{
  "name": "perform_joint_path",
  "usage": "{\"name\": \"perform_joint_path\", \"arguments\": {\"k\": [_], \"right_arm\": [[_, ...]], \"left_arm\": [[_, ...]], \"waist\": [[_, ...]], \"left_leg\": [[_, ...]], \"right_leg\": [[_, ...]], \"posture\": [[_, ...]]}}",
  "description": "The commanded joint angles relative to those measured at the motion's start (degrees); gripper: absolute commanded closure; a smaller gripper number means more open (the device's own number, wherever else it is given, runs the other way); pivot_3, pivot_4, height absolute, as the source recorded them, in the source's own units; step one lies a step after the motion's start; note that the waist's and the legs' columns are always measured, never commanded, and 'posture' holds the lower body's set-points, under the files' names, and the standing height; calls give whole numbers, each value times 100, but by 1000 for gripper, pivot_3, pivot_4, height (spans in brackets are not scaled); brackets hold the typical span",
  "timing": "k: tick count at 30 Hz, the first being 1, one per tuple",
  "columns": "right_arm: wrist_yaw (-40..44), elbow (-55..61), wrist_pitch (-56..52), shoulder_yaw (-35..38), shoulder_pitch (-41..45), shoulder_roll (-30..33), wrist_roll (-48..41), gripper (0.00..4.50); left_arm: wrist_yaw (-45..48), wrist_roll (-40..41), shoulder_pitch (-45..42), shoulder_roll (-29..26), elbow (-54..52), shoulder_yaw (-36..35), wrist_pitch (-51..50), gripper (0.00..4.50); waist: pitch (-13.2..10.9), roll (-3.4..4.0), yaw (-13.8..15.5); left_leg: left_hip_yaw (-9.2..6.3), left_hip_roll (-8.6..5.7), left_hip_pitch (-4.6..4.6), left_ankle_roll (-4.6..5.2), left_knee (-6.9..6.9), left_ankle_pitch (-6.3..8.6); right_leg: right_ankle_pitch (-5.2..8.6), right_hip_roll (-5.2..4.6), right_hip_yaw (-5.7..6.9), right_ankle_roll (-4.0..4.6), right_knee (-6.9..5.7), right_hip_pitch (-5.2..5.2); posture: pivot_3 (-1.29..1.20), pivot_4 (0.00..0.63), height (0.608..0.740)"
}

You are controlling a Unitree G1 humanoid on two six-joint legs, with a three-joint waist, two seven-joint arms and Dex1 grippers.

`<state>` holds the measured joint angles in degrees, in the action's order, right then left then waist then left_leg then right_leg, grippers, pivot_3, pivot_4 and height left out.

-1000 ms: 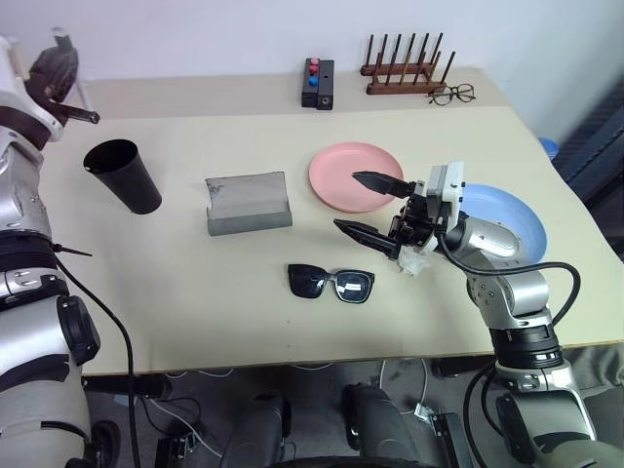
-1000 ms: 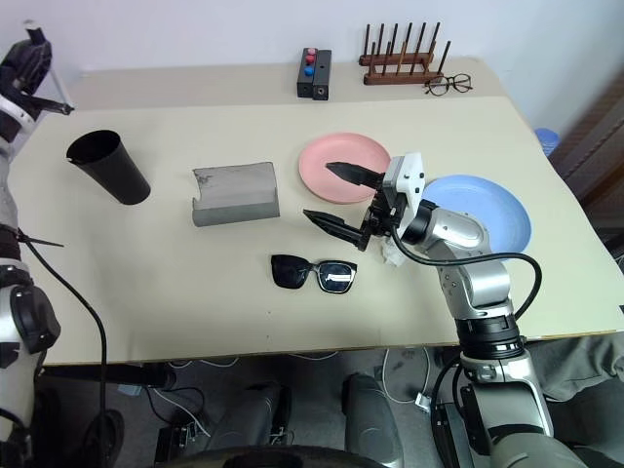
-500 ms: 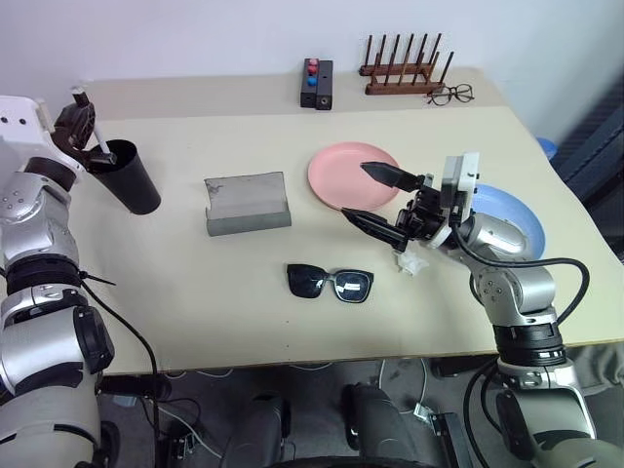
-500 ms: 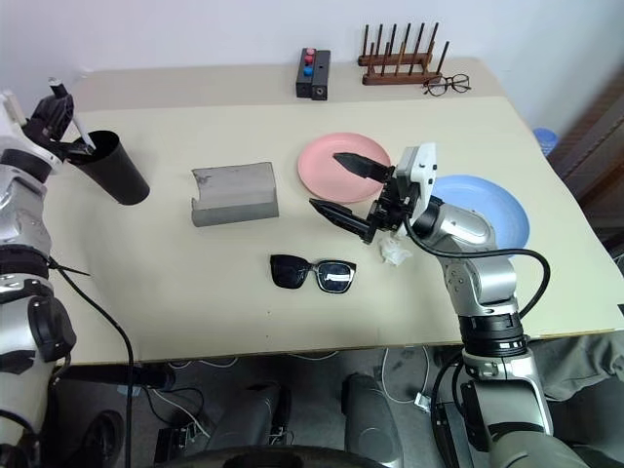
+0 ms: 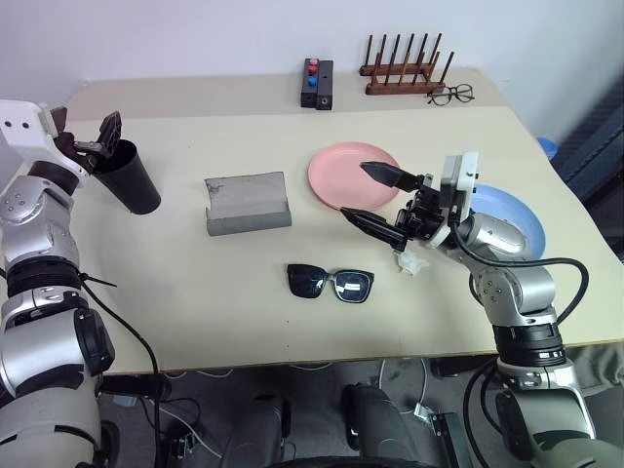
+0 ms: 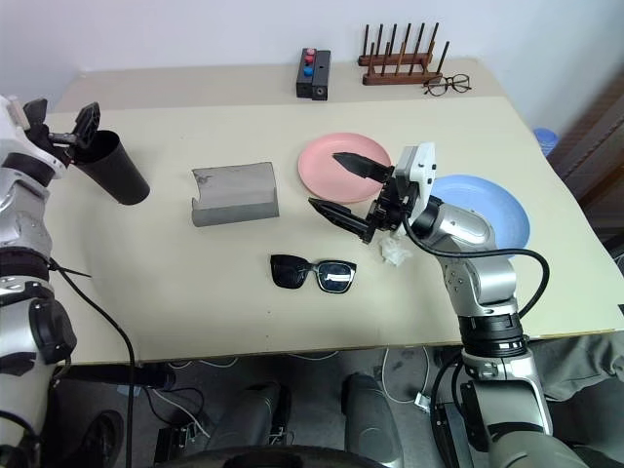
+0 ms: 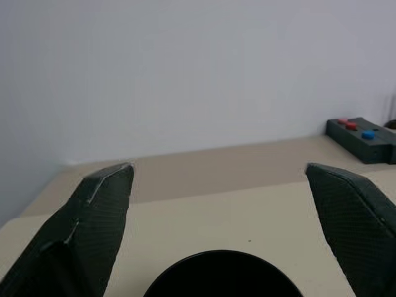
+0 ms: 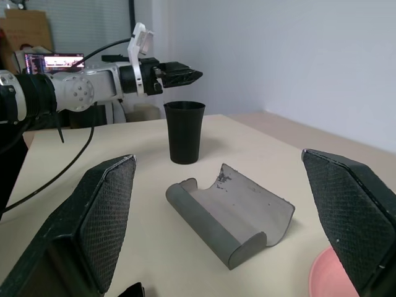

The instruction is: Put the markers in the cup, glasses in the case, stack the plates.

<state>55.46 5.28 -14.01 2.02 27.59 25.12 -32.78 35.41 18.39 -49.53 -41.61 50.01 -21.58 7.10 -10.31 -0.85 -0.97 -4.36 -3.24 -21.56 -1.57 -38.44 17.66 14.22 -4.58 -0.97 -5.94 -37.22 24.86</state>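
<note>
Plates first, as they are the biggest things on the table (image 5: 175,283): the pink plate (image 5: 343,173) is round, salmon coloured, with a low rim, and it lies just behind my right gripper (image 5: 372,195). The blue plate (image 5: 515,219) is about the same size, light blue, and it lies under my right forearm, partly hidden by it. The two plates are beside each other, not stacked.

My right gripper hangs above the table with its two black fingers wide apart and nothing between them. The grey case (image 5: 248,203) lies open ahead of these fingers, a felt-like rectangle with its lid turned up and some dark marks inside. The black sunglasses (image 5: 331,283) lie on the table near the right fingers, on the near side, thick frame, dark lenses, arms folded. A small white wad of tissue (image 5: 410,263) lies just under my right wrist.

The black cup (image 5: 124,175) is tall and tapered, wider at the rim, and it stands upright directly below my left gripper (image 5: 86,139). The left fingers are spread apart over its rim and hold nothing. I cannot see inside the cup.
</note>
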Motion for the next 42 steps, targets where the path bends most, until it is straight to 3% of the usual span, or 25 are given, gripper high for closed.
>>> {"name": "perform_joint_path", "arguments": {"k": [1, 5, 10, 18, 24, 27, 33, 38, 42], "right_arm": [[-6, 254, 26, 85, 31, 24, -61, 117], [35, -20, 136, 182, 79, 103, 29, 117], [201, -773, 592, 374, 38, 368, 346, 117], [-40, -210, 451, 353, -179, 284, 276, 117], [-193, 94, 370, 425, -439, 373, 285, 117], [-231, 128, 385, 429, -498, 398, 312, 117], [-276, 111, 441, 343, -531, 336, 364, 117], [-256, 64, 467, 290, -505, 293, 399, 117], [-198, -6, 485, 272, -453, 291, 423, 117]], "left_arm": [[787, 393, 98, 18, -1128, 203, -669, 224], [1977, 972, 275, 69, -2281, 836, -2489, 224], [2874, 282, 388, -100, -2343, 2081, -3232, 224], [3023, -623, -21, 858, -725, 2712, -2011, 224], [3162, -1108, -258, 1142, 7, 2952, -1504, 224], [3197, -1156, -362, 1213, 247, 2896, -1390, 999], [3549, -1083, -488, 1187, 268, 2764, -1489, 3899], [4159, -925, -511, 1016, -47, 2701, -1854, 3899], [5242, -718, -337, 667, -731, 2876, -2524, 3899]], "waist": [[0, 0, 1], [0, 0, 26], [-1, 3, -16], [-1, 4, 16], [-1, 3, 21], [-1, 3, 19], [-1, 3, 18], [-2, 3, 11], [-2, 3, -9]], "left_leg": [[0, 0, 0, 0, 0, 0], [-5, -1, -1, 2, -14, 1], [-3, -2, 7, 34, -40, 19], [-4, 4, -1, 34, -49, 19], [-3, 0, -6, 39, -56, 22], [-3, -1, -5, 40, -57, 22], [-3, -1, -5, 44, -58, 25], [-4, 0, -6, 44, -58, 25], [-4, 2, -6, 44, -57, 25]], "right_leg": [[0, 0, 0, 0, 0, 0], [0, -1, 3, 0, 0, -12], [0, 5, 3, -1, -2, -29], [0, 12, 3, 0, -6, -24], [0, 7, 3, -1, -5, -24], [0, 7, 3, -1, -5, -24], [0, 7, 4, -2, -6, -25], [0, 8, 4, -2, -6, -25], [0, 10, 4, -2, -6, -24]], "posture": [[0, 150, 740], [0, 150, 740], [0, 150, 740], [0, 150, 740], [0, 150, 740], [0, 150, 740], [0, 150, 740], [0, 150, 740], [0, 150, 740]]}}
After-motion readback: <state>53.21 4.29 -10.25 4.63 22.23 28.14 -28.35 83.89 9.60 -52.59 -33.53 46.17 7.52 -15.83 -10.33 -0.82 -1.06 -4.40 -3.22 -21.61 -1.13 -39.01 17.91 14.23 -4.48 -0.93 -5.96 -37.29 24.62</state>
